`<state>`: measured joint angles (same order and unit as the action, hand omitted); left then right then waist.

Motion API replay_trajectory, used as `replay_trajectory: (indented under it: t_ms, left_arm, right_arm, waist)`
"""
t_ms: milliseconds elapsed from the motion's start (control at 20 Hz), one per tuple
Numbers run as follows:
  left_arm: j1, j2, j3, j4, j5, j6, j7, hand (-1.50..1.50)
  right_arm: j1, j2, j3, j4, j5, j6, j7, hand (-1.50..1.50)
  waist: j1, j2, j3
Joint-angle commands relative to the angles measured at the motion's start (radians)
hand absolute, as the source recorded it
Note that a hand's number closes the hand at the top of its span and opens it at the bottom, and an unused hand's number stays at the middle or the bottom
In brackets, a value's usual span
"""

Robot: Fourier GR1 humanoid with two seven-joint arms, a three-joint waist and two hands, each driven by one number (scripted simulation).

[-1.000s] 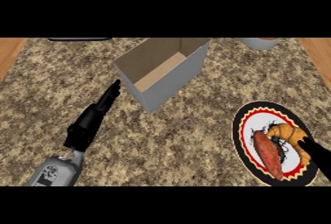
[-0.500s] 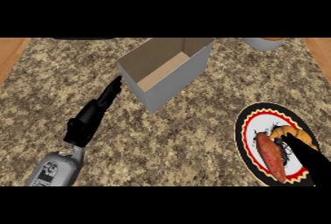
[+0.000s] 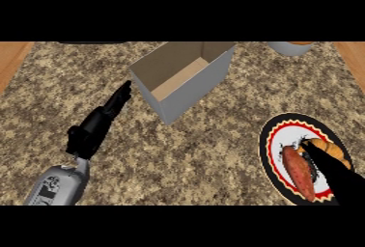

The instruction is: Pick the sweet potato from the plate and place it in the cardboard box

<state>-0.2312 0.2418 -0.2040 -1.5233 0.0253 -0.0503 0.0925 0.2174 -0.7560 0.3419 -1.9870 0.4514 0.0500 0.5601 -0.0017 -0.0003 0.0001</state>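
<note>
Sweet potato: 1 long reddish sweet potato [image 3: 298, 174] lying on the round black plate [image 3: 280, 126] with the red-and-white rim, near right.
Right hand: black right hand [image 3: 338, 176] over the plate, just right of the sweet potato; grip cannot be told (dark on dark).
Left hand: black left hand [image 3: 96, 126] spread straight, aimed at the box, left of it.
Box: open grey cardboard box [image 3: 196, 91], upright, far centre, well apart from the plate.

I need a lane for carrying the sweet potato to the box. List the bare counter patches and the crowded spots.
Bare counter runs between the cardboard box and the plate, widening at the lower middle between the left hand and the plate. Crowded: the plate, where the sweet potato, a pastry and the right hand meet.
</note>
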Motion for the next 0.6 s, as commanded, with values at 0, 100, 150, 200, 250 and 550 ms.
replay_trajectory:
  t_ms: [0,100,150,200,250,550]
  left_arm:
    - [0.054,-0.017,-0.018,-0.035,-0.03,-0.011,-0.006,0.0]
    - [0.047,-0.048,-0.018,-0.029,-0.076,0.012,0.002,0.0]
    - [0.066,-0.03,-0.002,-0.132,-0.039,-0.012,0.072,0.0]
    - [0.079,-0.028,0.027,-0.059,-0.027,-0.041,-0.007,0.0]
    - [0.015,-0.015,0.063,-0.017,-0.019,-0.058,0.005,0.0]
    - [0.097,-0.065,0.024,-0.061,-0.092,-0.031,-0.023,0.0]
  right_arm:
    - [-0.098,0.09,-0.013,0.15,0.043,0.0,-0.085,-1.5]
    - [-0.027,0.107,-0.005,0.021,0.098,0.035,-0.017,-1.5]
    - [-0.017,0.091,-0.038,0.017,0.078,0.061,-0.029,-1.5]
    - [-0.032,0.115,-0.047,0.05,0.091,0.067,-0.051,-1.5]
    - [-0.021,0.077,-0.103,0.053,0.061,0.087,-0.091,-1.5]
    - [-0.018,0.186,-0.039,0.13,0.155,0.119,-0.103,-1.5]
  waist:
    - [0.007,0.001,0.0]
    - [0.0,-0.001,0.0]
    - [0.001,-0.001,0.0]
    - [0.0,0.0,0.0]
    - [-0.002,0.0,0.0]
    - [0.001,0.0,0.0]
